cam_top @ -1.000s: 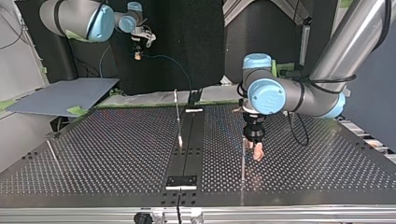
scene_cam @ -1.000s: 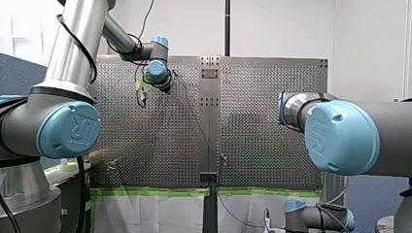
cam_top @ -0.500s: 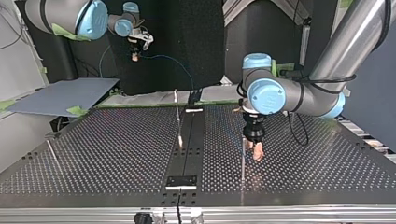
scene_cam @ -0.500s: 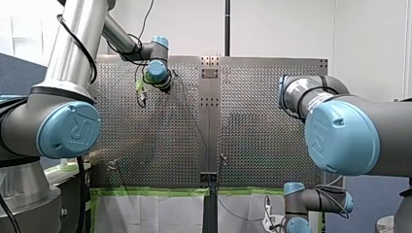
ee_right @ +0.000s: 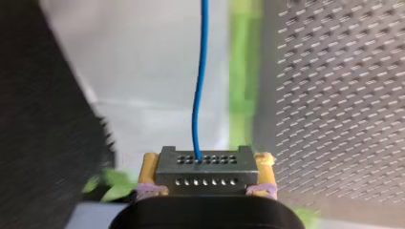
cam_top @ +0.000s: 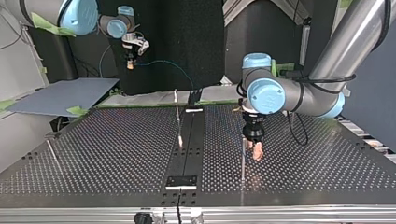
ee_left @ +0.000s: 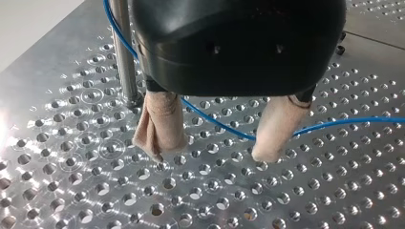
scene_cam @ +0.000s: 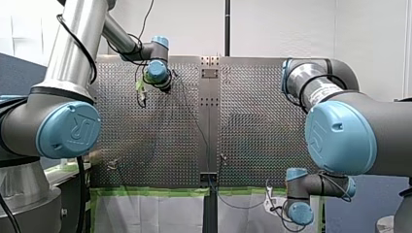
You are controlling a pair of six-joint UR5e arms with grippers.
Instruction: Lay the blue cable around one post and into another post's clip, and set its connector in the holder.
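In the right wrist view my right gripper (ee_right: 206, 164) is shut on a grey connector block (ee_right: 205, 171), its yellow pads (ee_right: 150, 168) on either side. The blue cable (ee_right: 200, 76) runs straight out of the block. The top view shows that gripper (cam_top: 129, 64) held off the table's far edge, the cable (cam_top: 161, 61) arcing from it toward the table. My left gripper (ee_left: 210, 152) hangs open just above the perforated plate, its beige pads (ee_left: 160, 124) straddling the cable (ee_left: 219, 125) beside a thin metal post (ee_left: 123, 52). The same gripper (cam_top: 256, 153) stands right of the middle in the top view.
A second post (cam_top: 178, 116) rises at the table's middle strip, and a third (cam_top: 51, 150) leans near the top view's left edge. A small black holder plate (cam_top: 182, 181) sits at the near edge. A grey board (cam_top: 60, 95) lies beyond the table.
My right gripper has carried the connector leftward and a little down in the top view, drawing the cable along. The left gripper has stayed where it was.
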